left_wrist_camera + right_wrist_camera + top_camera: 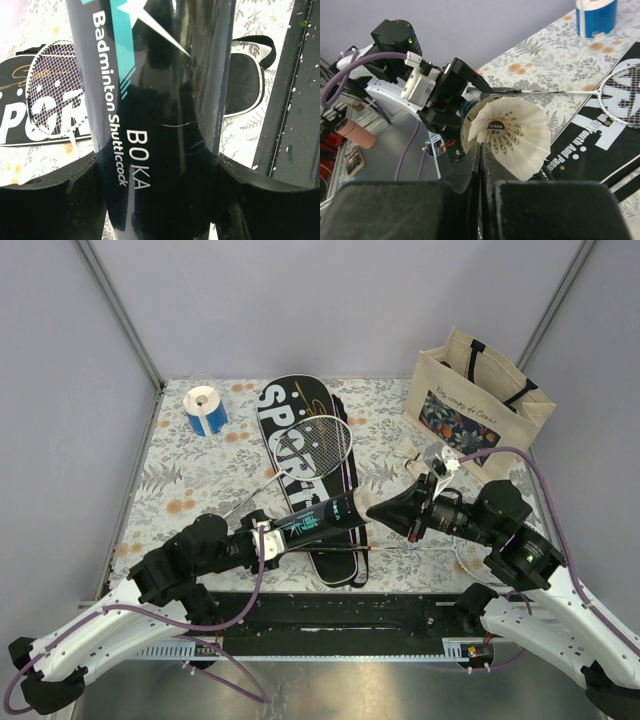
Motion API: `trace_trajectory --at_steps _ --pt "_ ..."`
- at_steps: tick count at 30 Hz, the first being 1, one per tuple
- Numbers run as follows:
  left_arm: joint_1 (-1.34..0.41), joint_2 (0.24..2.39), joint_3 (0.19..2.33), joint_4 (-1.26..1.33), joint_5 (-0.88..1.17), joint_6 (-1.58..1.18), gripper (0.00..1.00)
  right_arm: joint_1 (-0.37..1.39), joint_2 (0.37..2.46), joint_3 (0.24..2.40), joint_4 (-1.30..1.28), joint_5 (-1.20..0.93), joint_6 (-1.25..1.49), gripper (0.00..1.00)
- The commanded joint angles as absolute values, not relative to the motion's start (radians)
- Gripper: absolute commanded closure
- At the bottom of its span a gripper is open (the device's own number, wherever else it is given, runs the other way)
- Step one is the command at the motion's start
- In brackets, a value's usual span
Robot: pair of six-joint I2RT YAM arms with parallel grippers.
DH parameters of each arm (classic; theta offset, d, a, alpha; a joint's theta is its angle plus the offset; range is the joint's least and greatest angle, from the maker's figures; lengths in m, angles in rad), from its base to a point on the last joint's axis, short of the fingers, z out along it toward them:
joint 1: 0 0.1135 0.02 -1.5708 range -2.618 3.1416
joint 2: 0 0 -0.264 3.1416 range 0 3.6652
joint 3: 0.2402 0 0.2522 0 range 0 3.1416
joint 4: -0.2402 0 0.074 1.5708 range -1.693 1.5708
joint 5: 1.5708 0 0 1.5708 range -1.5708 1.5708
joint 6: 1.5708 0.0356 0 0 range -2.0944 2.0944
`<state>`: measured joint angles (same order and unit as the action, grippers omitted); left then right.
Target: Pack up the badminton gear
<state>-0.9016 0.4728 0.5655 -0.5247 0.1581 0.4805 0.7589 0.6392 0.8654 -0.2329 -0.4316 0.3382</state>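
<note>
- The left gripper was clamped on a long black tube with teal print. Its fingers pressed both sides of the tube, which was held tilted, its open mouth end higher, and crosswise above the lower end of the black racket-shaped case lettered SPORT.
- The right gripper was closed tight just right of that lower end, its tips pointing at the tube's open mouth.
- The tips met the skirt of a small white feather shuttlecock sitting in the mouth. I cannot tell whether a feather was pinched.
- A white-framed racket lay on top of the case, its head over the lettering and its shaft running off the left side.
- A blue-and-white tape roll stood well left of the case's far end.
- A beige tote bag with a floral panel stood upright, well right of the case.
</note>
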Motion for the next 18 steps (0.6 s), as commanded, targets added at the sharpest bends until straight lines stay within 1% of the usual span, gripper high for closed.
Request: trace_trajectory --at_steps 1,9,18 --pt "-0.900 0.460 0.591 -0.426 0.216 0.495 1.00 0.759 0.672 0.839 -0.115 -0.503 0.397 1.00" --pt "-0.899 0.463 0.595 -0.428 0.221 0.497 1.00 0.779 0.719 0.816 -0.063 -0.512 0.431 1.00" --pt "-0.900 0.465 0.597 -0.425 0.225 0.499 1.00 0.795 0.765 0.804 -0.069 -0.495 0.437 1.00"
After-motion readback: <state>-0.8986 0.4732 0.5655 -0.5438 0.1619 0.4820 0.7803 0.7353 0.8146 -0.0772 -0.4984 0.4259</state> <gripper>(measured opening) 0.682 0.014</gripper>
